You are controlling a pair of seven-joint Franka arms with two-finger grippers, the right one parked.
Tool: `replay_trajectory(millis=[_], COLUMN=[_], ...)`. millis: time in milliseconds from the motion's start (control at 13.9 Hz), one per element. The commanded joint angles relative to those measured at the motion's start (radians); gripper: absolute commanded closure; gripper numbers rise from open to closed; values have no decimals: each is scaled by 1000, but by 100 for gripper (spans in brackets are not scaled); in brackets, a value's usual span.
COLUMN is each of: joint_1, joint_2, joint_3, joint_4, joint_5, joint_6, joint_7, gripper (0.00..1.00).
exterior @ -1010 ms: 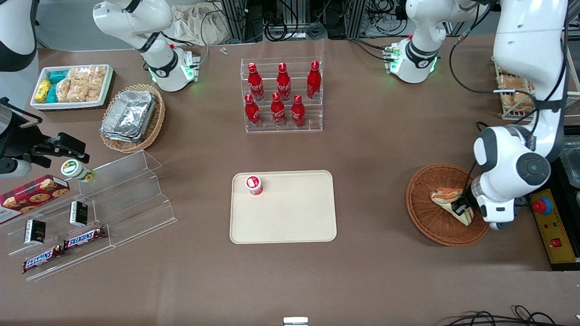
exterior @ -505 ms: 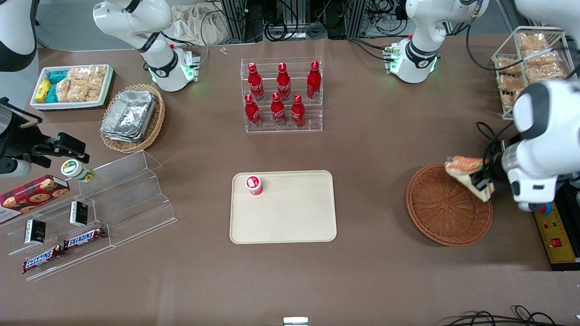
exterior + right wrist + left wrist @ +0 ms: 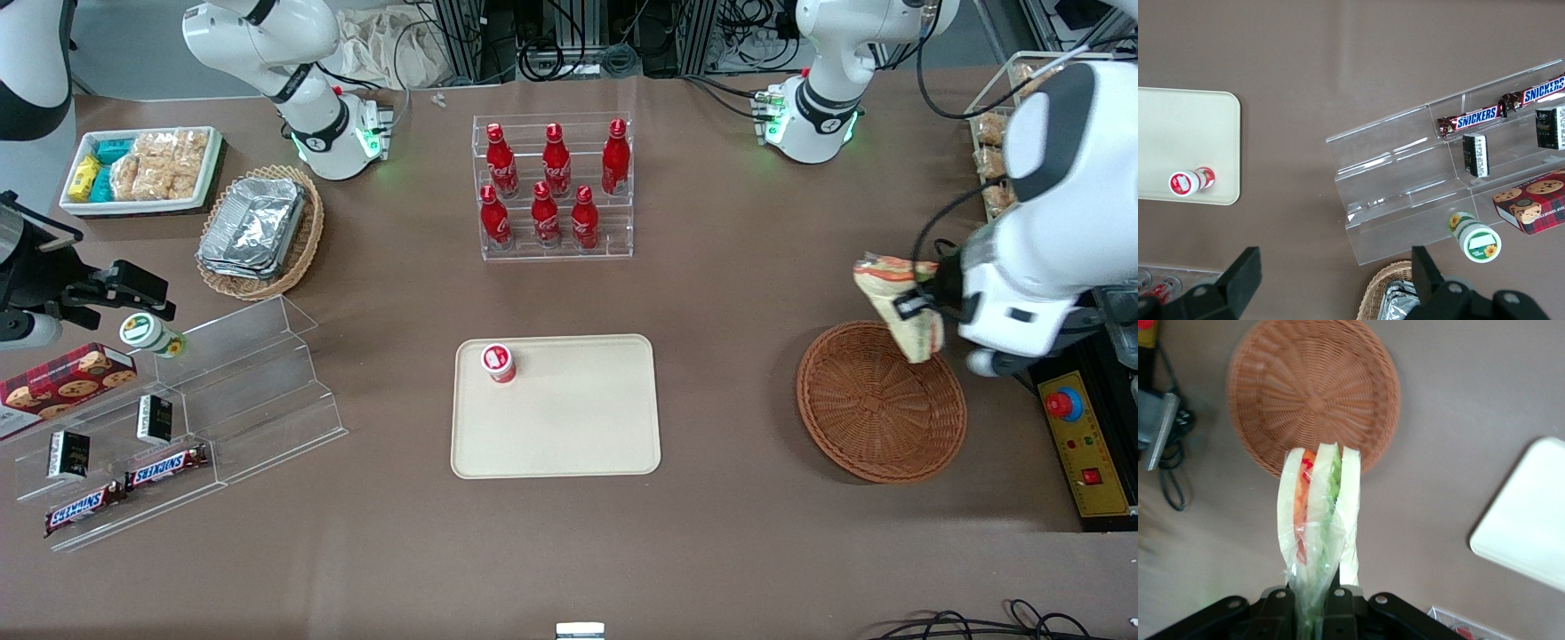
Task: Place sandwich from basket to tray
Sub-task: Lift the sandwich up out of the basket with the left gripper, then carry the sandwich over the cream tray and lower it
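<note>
Item: triangular wedge sandwich (image 3: 896, 307) of pale bread with orange and green filling, in clear wrap, clamped at one end by the left arm's end effector (image 3: 911, 307) and carried in the air, clear of any support. In the front view it hangs over the edge of the round, shallow, reddish-brown woven wicker basket (image 3: 880, 404) at about the basket's 1 o'clock; the basket itself holds nothing. Long axis: in the wrist view the sandwich (image 3: 1318, 520) runs straight out from the end effector (image 3: 1315, 610), its free end toward the basket (image 3: 1313, 393), layers edge-on, wrap bunched at the grip. Destination: flat cream-beige rectangular plastic tray (image 3: 556, 407) with rounded corners and a low rim, lying well apart from the sandwich, at roughly 8 o'clock from it in the front view, toward the parked arm's end of the surface; a corner of the tray (image 3: 1528, 517) shows in the wrist view. Occupancy: one small red-and-white cylindrical pot (image 3: 499, 363) stands upright in the tray's 10 o'clock corner; the remainder of the tray floor is bare, which looks ample for the wedge laid flat. Route: plain brown surface (image 3: 738, 293) between basket and tray, nothing standing on it; the clear rack of red bottles (image 3: 553, 187) sits at 12 o'clock from the tray, well off the likely line. Judgement: a sideways carry, then a lowering onto the bare half away from the pot.
</note>
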Motion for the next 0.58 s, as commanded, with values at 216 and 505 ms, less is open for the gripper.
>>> replay_trajectory(millis=[216, 505], joint_1=[-91, -197], joint_2=[75, 161], joint_3=[-166, -168], joint_4=[27, 38], joint_5=[37, 50], joint_6=[73, 226], joint_7=[-6, -12], gripper=[84, 85])
